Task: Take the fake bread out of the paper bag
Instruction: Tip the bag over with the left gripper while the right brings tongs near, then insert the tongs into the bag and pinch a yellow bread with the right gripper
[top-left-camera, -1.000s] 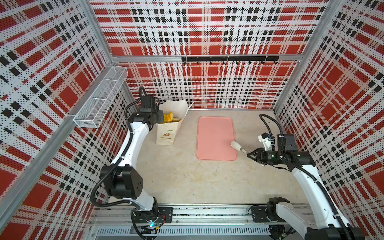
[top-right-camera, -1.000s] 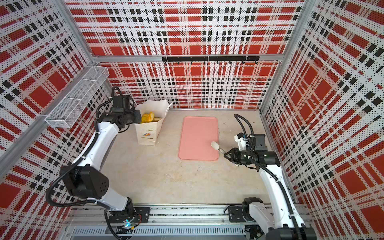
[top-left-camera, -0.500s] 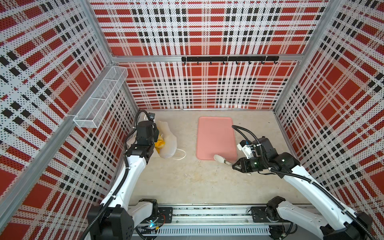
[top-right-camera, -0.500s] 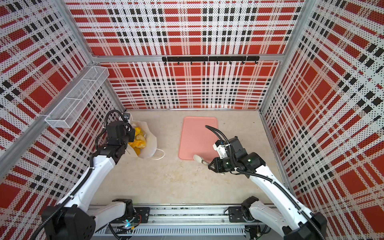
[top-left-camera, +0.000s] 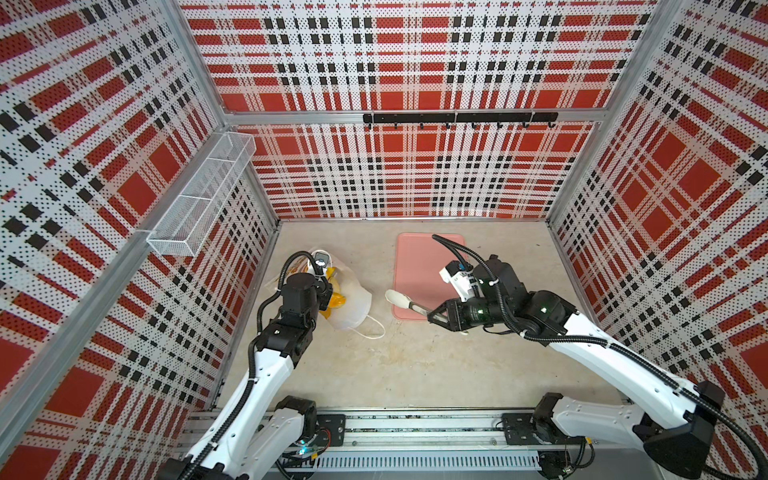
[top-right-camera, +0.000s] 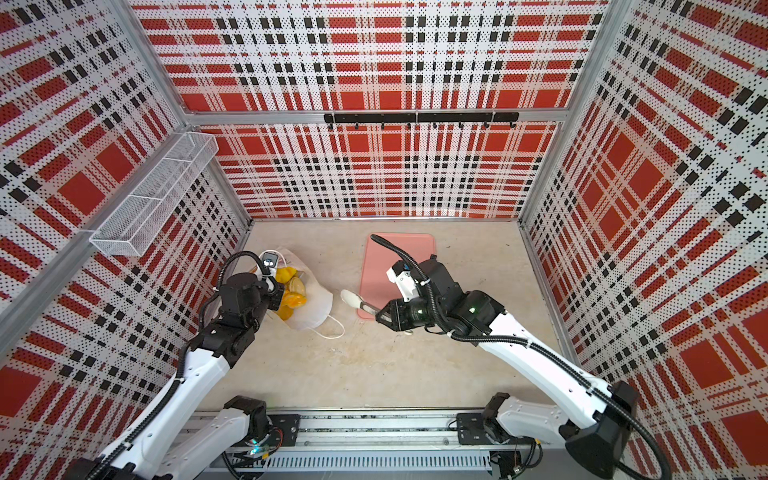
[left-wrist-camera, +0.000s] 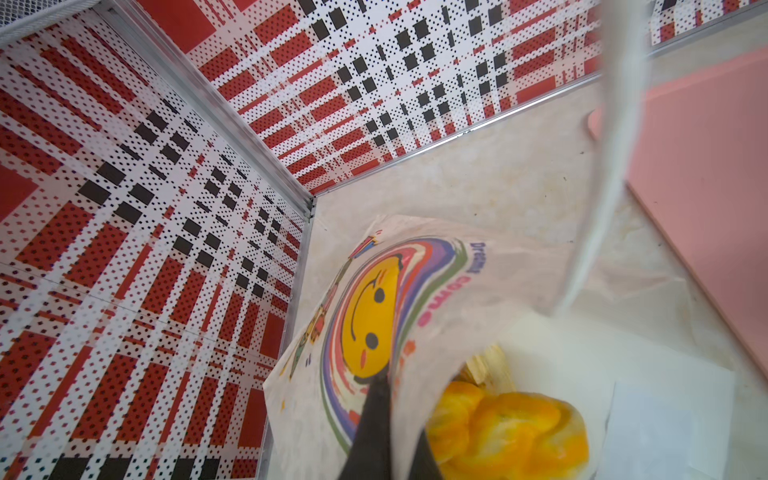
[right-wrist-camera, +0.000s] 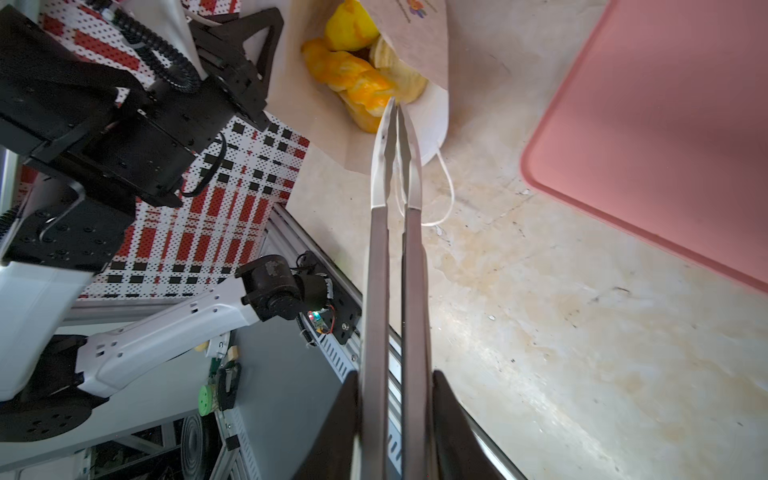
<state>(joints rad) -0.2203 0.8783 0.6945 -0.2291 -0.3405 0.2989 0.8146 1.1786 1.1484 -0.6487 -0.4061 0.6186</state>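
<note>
Paper bag (top-left-camera: 353, 305): there it was, lying on its side left of centre in both top views, close to the left wall (top-left-camera: 249, 257), with its mouth gaping toward the middle of the frame.
Fake bread (top-right-camera: 291, 293): yellow pieces were bunched at the mouth, a braided one foremost, all of them inside the rim.
Left gripper (left-wrist-camera: 386, 399): I had it pinched tight on the bag's printed wall, with one dark finger outside, under the smiley print.
Right gripper (top-left-camera: 435, 314): it was clamped on the handles of the tongs (right-wrist-camera: 376, 270).
Tongs: the arms were nearly together, a slim gap at the white tips and nothing between them. The tips sat just right of the bag's rim, with a strip of bare table between in both top views.
Pink tray (top-left-camera: 419, 266): it lay flat right of the bag, its lower left corner under the tongs.
Table (top-left-camera: 415, 365): there was wide open room across the lower centre. It was tight only at the left, where the bag neared the wall.
</note>
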